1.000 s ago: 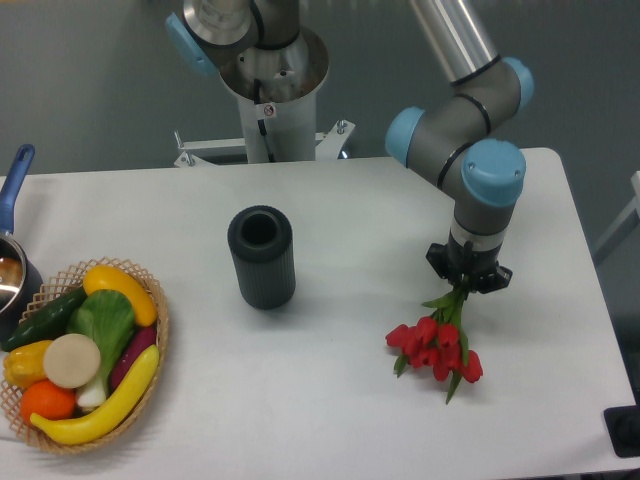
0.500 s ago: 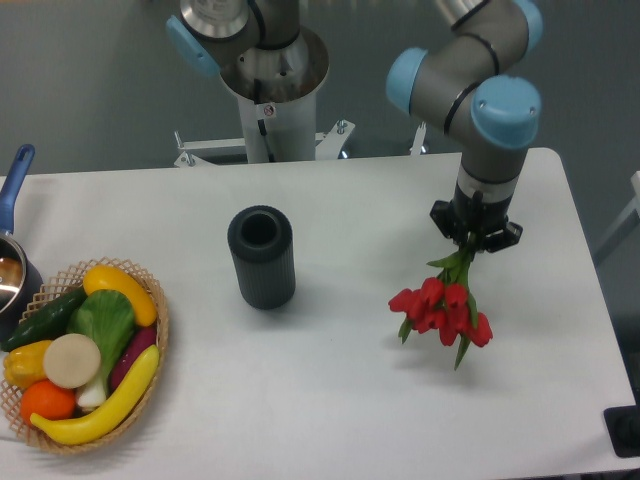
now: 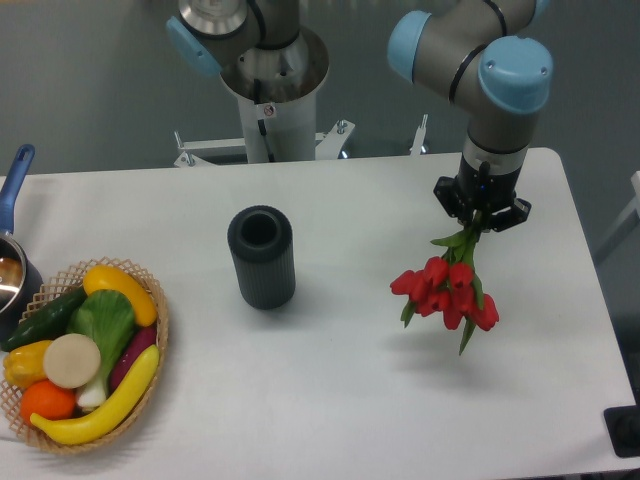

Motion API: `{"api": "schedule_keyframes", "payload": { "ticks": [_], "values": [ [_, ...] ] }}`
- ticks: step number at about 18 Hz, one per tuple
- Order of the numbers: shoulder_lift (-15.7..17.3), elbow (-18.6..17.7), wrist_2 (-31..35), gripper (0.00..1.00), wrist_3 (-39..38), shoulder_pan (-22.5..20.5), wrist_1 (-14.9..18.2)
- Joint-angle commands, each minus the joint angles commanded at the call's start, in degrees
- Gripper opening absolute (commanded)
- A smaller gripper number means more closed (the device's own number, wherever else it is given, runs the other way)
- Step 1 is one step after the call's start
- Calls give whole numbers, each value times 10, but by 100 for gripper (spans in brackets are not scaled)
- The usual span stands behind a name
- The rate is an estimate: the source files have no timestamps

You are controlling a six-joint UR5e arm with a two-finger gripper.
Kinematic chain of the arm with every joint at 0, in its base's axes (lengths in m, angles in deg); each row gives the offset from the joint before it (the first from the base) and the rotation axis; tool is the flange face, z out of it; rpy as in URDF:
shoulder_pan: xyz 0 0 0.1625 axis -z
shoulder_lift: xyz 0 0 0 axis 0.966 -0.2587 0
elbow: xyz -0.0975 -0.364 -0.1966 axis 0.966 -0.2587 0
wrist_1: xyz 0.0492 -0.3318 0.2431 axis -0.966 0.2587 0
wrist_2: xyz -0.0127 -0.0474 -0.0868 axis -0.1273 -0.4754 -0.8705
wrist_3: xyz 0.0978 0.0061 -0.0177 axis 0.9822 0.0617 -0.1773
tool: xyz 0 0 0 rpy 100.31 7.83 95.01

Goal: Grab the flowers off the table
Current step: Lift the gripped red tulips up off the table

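Only the one fixed camera view here, so: the gripper (image 3: 482, 211) is over the right side of the worktop (image 3: 330, 400), clenched on the stem end of the flowers (image 3: 449, 293). The bunch hangs down from it with the red heads lowest, tilted a bit toward the near-left, so the long axis runs from the gripper down and slightly left. There's a soft shadow on the worktop under the heads, and to me it looks like they're off the surface, though I can't say by how much. Left of the bunch and well apart stands a dark cylinder (image 3: 262, 256), open end up, and at the near-left edge there's a basket (image 3: 150, 330) of toy veg. I'd guess the pick is basically done, just needs a straight lift to keep the heads from dragging
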State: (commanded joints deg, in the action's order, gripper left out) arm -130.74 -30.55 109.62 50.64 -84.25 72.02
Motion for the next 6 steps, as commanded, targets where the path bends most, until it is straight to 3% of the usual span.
{"api": "schedule_keyframes", "payload": {
  "ticks": [6],
  "values": [
    [0, -2, 1, 0, -1, 1, 4]
  ]
}}
